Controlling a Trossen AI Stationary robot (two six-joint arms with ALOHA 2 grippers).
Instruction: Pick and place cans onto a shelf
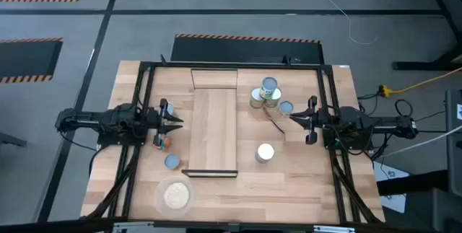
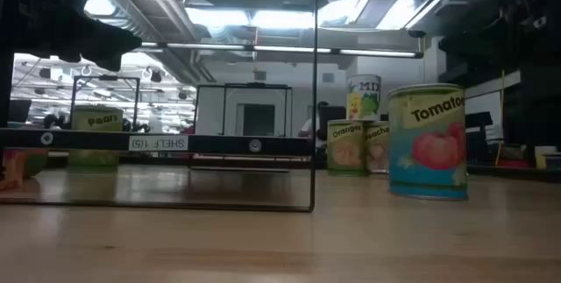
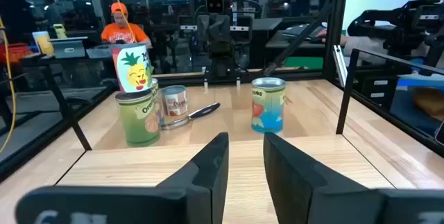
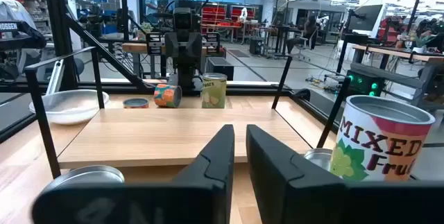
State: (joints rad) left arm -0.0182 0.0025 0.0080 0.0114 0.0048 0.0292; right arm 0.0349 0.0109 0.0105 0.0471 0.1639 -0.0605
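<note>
High view: the shelf (image 1: 214, 128) lies bare between both grippers, left (image 1: 177, 122) and right (image 1: 292, 120), jaws slightly parted, empty, ready for cans (image 1: 266, 96).

We read these, mostly in the low view:
- "Tomato" on the blue can (image 2: 428, 143), right of centre.
- "Orange" on the green can (image 2: 347, 147) near the middle, and a partial "...ache" on the can (image 2: 378, 146) just beside it.
- "MIX" on the can (image 2: 363, 97) stacked above those two.
- "Pears" on the green can (image 2: 95, 119) at the left, behind the dark strip.
- White tag "SHELF 1(5)" on the shelf (image 2: 158, 143) strip, left of centre.

Right wrist view: "MIXED Fru..." on the white can (image 4: 378, 148) at lower right.

Left wrist view: "Orange" on the green can at the left.
</note>
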